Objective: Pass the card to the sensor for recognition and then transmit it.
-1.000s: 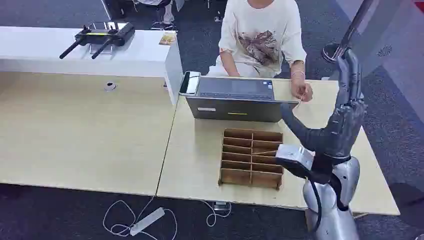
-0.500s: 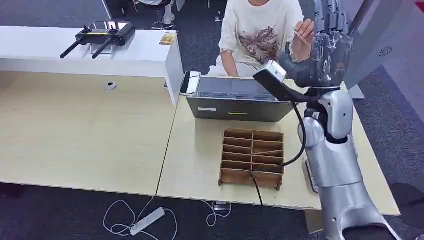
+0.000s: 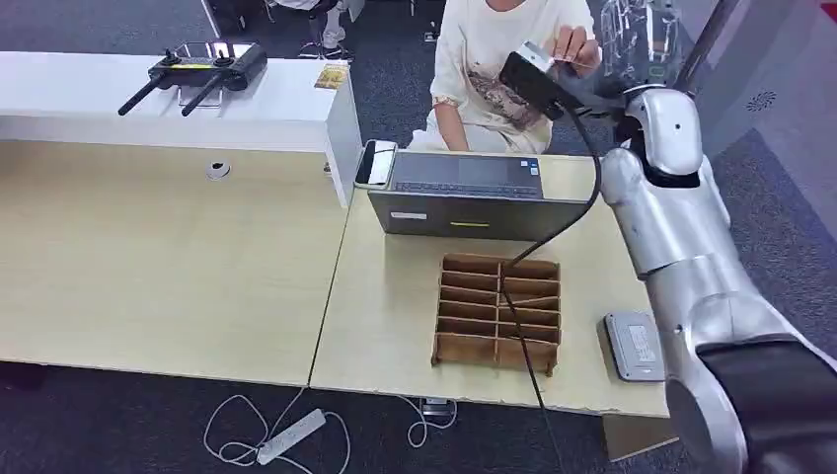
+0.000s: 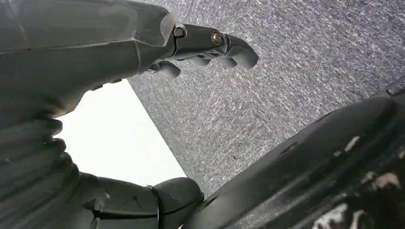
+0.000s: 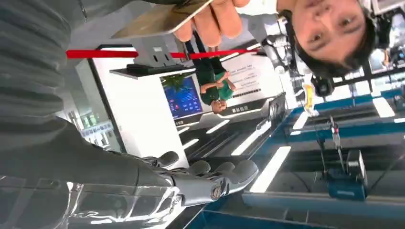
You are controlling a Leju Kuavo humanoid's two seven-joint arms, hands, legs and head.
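- Nearest me, a grey flat device [image 3: 632,346], probably the card sensor, lies on the desk [image 3: 395,316] just right of the wooden slotted organizer [image 3: 497,313]. A second ago my right forearm covered that spot; now the arm is raised and the device is bare.
- My left hand [image 4: 86,114] hangs low, off the desk, over grey carpet [image 4: 286,86]. Its fingers are loosely curled with gaps between them, and I see nothing in it.
- Beyond the organizer sits the laptop [image 3: 464,193], with a phone [image 3: 375,163] at its left edge.
- Farther still, my right hand [image 3: 642,39] is up high beyond the laptop, in front of the person [image 3: 503,69] seated behind the desk. A second ago it was down beside the organizer; half a second ago it was already at the person's chest level.
- In the right wrist view the fingers [image 5: 210,179] stretch out and lie apart, with nothing between them.
- The card [image 5: 160,19] is pinched in the person's hand [image 5: 210,21], just beside my palm; I cannot tell whether it touches me yet.
- I judge this to be the handover: I have yet to take the card, then must bring it down to the device right of the organizer.
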